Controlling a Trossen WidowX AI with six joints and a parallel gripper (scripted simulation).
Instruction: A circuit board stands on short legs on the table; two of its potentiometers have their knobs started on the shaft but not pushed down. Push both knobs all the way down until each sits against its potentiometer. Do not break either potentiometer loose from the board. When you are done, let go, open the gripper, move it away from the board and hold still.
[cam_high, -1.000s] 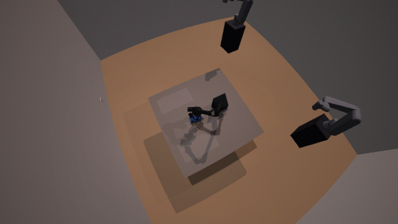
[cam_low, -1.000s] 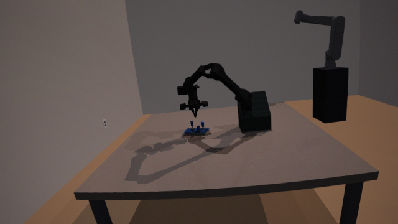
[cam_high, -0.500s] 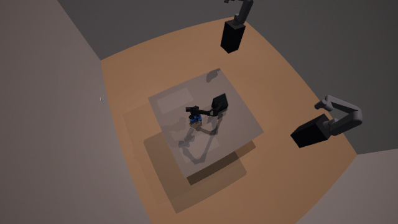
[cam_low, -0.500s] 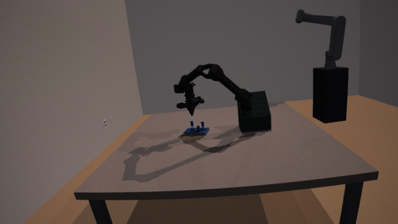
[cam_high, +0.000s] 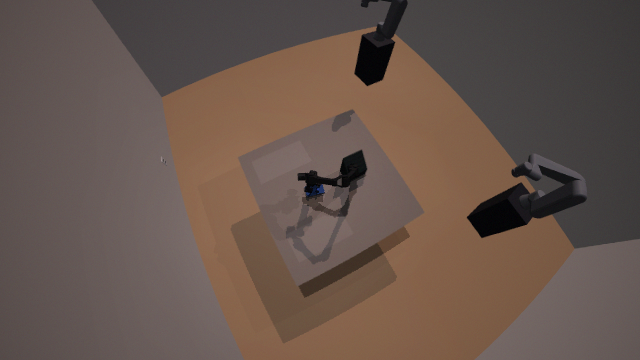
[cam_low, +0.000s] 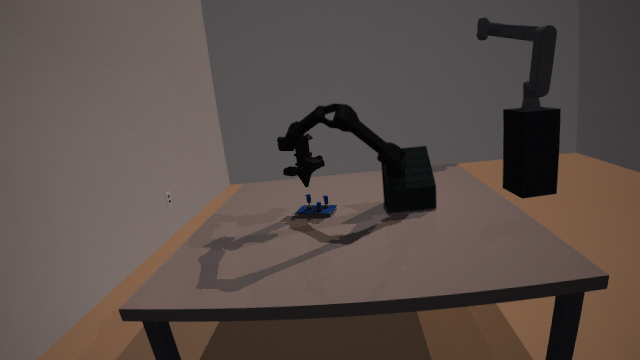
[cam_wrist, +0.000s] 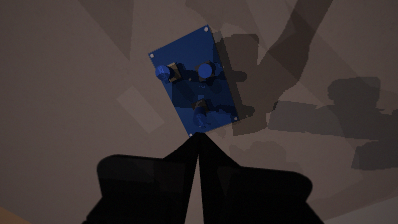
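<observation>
Blue against the grey-brown desk (cam_low: 450, 260), the circuit board (cam_wrist: 186, 60) lay directly beneath the hand (cam_low: 306, 184), which hung above it with its tip pointing down and a visible gap of air between the two. From the wrist view the board sat tilted, its near corner just past the tip of the hand (cam_wrist: 198, 142), and three knobs showed on it: one at the upper left (cam_wrist: 162, 72), one at the upper middle (cam_wrist: 205, 71), and one nearest the tip (cam_wrist: 199, 120). In the exterior view two knobs stood taller on their shafts, one on the left (cam_low: 308, 198) and one on the right (cam_low: 325, 199), with a lower one between them. The board (cam_low: 315, 210) rested well inside the desk, nearer the far left side than the front edge, with wide bare surface toward the front and right. The arm's black base block (cam_low: 410, 180) stood to the right of the board, apart from it, and long shadows of the arm fell across the desk toward the front left. Two other arms on dark pedestals (cam_low: 531, 150) stood off the desk on the floor. The hand's two fingers were pressed together along a thin seam, holding nothing and touching nothing
</observation>
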